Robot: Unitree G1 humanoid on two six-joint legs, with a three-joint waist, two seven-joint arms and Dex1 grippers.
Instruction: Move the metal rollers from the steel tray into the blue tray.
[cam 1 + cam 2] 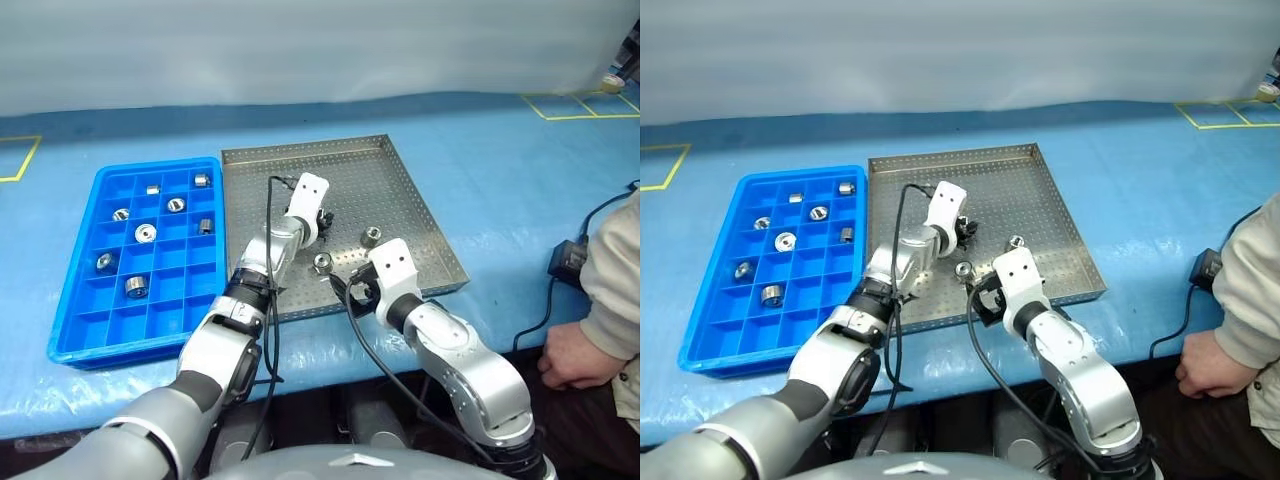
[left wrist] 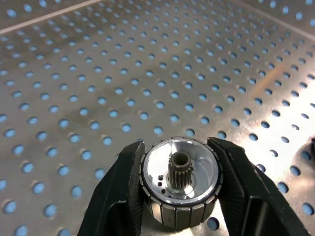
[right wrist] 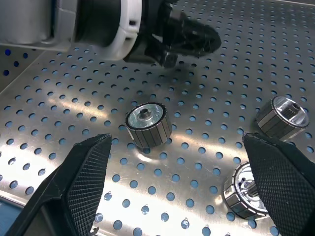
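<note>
While the right gripper (image 3: 172, 184) hangs spread over the steel tray (image 1: 400, 170), where loose metal rollers (image 3: 147, 125) remain, the left gripper (image 2: 179, 184) clamps one; beyond, the blue tray (image 1: 85, 315) holds eight.

You have the blue tray (image 1: 75, 300) on the left, touching the steel tray (image 1: 400, 170) to its right. Eight metal rollers (image 1: 146, 233) lie in separate compartments. On the steel tray, one roller (image 1: 372, 236) lies right of another (image 1: 323, 263) near the front edge.
</note>
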